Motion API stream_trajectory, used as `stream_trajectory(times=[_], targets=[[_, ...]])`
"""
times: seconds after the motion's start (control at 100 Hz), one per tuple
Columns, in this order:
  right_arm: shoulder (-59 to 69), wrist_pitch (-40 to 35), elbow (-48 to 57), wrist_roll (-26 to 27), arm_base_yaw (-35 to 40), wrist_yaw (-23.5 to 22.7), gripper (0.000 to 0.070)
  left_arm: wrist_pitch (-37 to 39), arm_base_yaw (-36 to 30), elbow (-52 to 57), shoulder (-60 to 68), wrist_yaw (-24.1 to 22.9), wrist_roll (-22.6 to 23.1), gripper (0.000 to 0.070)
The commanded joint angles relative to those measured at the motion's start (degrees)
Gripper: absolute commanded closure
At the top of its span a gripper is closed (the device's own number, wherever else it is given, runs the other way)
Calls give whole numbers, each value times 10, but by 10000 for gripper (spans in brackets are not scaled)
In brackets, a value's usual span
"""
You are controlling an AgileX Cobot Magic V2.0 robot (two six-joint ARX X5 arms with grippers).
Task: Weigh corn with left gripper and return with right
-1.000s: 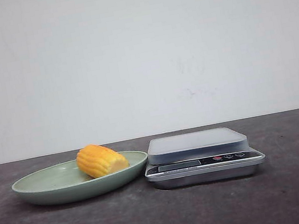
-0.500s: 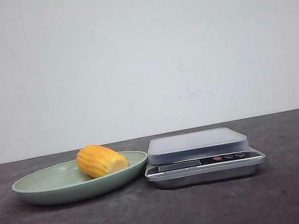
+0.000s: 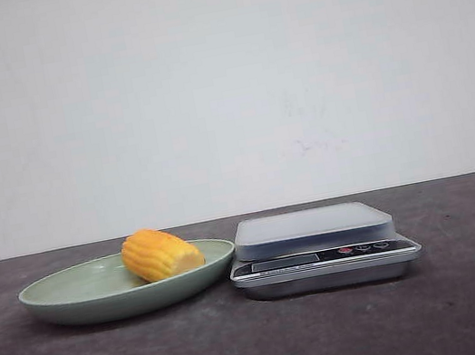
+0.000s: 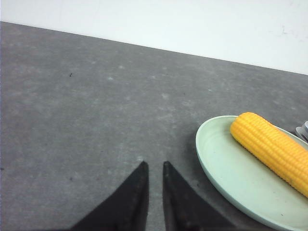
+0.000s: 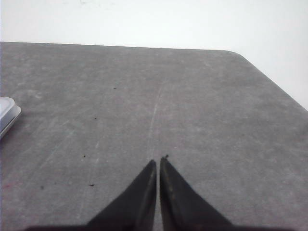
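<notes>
The left claw is seen with its black fingertips drawn nearly together, only a thin slit left between them, nothing pinched; it is held above bare grey table, just beside the rim of the pale green plate. The right claw is likewise pressed together and empty, poised over open table, with a corner of the silver scale caught at the edge of its view. The corn is found lying on its side in the plate, toward the side nearest the scale; from the front, plate and scale are seen sitting close together, rim almost at the scale's edge; neither claw is visible in the front view.
</notes>
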Motion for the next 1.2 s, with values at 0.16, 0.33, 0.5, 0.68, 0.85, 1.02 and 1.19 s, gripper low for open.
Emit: stream_trajectory(times=[0.16,0.33,0.5,0.68,0.85,1.02,1.19], targets=[[-1,7,-1,5,0,0,694,-3,0,-10,-1,2,7,689],[-1,7,-1,5,0,0,694,-3,0,-10,-1,2,7,689],[-1,7,-1,5,0,0,693,-3,0,-10,-1,2,7,689],[-1,8,-1,6,0,0,693,-3,0,-10,-1,2,7,689],[-1,14,-1,6,0,0,693,4,0,-9,-1,3,-12,689],[-1,30,-1,29,0,-3,693,2,0,-9,-1,7,-37,689],[-1,68,0,107,0,-41,696,34,0,-5,-1,14,-90,689]])
